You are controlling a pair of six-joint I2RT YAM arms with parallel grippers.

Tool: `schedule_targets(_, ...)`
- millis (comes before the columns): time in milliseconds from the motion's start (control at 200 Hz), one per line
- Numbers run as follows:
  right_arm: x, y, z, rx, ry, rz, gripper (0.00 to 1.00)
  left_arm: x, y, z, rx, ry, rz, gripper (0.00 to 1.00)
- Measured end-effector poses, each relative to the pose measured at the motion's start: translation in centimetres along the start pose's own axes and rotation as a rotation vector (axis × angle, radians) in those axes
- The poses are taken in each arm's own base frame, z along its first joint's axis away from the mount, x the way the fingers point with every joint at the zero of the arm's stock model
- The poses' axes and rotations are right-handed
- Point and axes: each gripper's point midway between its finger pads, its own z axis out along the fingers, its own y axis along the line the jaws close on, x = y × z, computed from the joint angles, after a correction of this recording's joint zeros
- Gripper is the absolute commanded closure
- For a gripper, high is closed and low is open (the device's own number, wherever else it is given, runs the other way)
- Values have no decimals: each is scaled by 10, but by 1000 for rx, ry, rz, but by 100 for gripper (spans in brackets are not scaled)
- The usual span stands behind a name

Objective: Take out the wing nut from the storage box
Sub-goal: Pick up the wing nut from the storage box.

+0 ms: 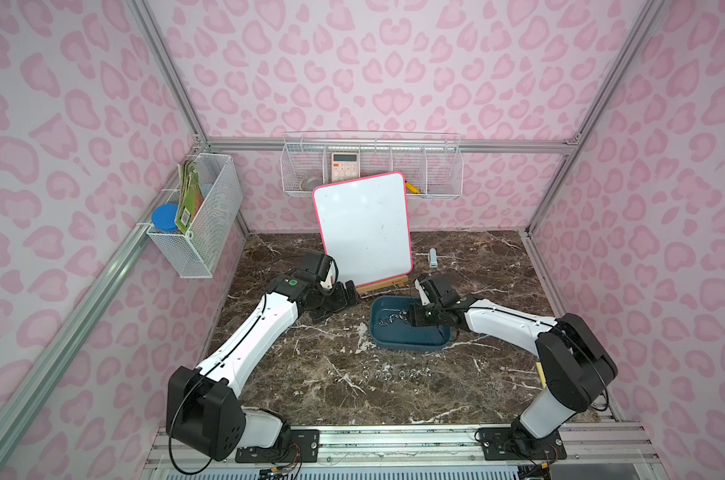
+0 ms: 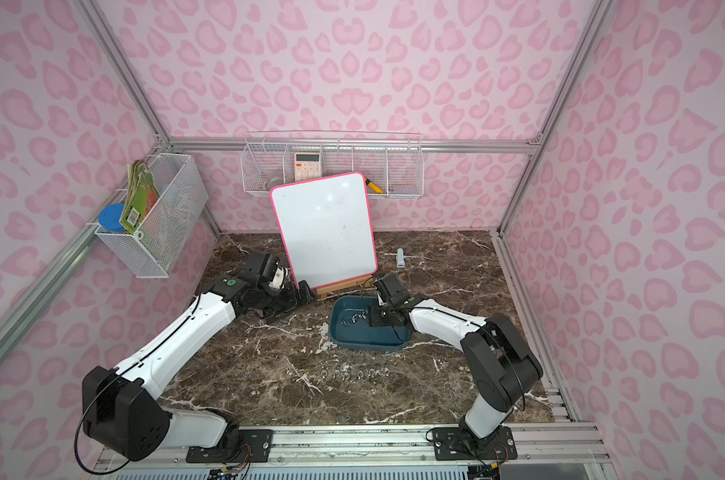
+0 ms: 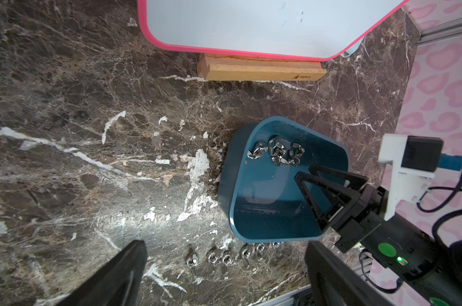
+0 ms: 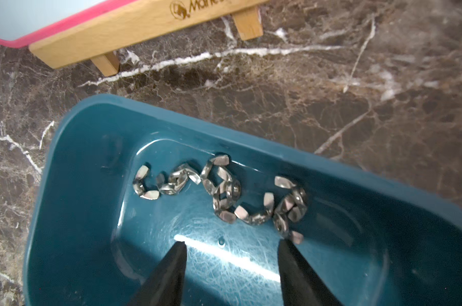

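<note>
Desk (image 1: 310, 395): brown marble, white veins, glossy. Loose row of wing nuts (image 1: 389, 374) at 6 o'clock of the storage box (image 1: 406, 343), which is teal plastic with a rounded rim, mid-desk. Steel wing nut heap (image 4: 219, 190) lies inside, far end. Right tool (image 4: 232, 245) inside the box, jaws parted, empty. Left tool (image 1: 340, 301) at 9 o'clock, released. Whiteboard (image 1: 362, 228) at 12.

Bright even light; glare streak on storage box (image 4: 97, 148) floor; top-view edges bowed; wrist views soft.
</note>
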Motion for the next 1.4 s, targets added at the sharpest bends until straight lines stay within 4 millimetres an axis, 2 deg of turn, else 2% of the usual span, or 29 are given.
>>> schedule_targets(90, -1, 4, 3, -15, 1, -5, 50, 0, 0, 1, 1, 3, -1, 1)
schedule_targets(145, 0, 6, 6, -22, 8, -7, 56, 0, -1, 1, 3, 2, -3, 2)
schedule_targets(225, 1, 7, 9, -27, 16, -13, 57, 0, -1, 2, 3, 2, -3, 1)
schedule_targets(500, -2, 0, 21, -6, 26, -6, 69, 1, -2, 3, 13, 15, -5, 2)
schedule_targets(655, 1, -9, 28, 17, 40, 2, 70, 2, -2, 5, 15, 23, -7, 2)
schedule_targets(920, 1, -6, 35, 4, 52, -11, 66, 2, -2, 6, 13, 25, -10, 2)
schedule_targets(1145, 1, -6, 43, 8, 61, -17, 70, 3, -3, 7, 17, 32, -12, 2)
schedule_targets(1400, 4, -8, 45, 13, 71, -17, 89, 3, -3, 7, 16, 31, -26, 3)
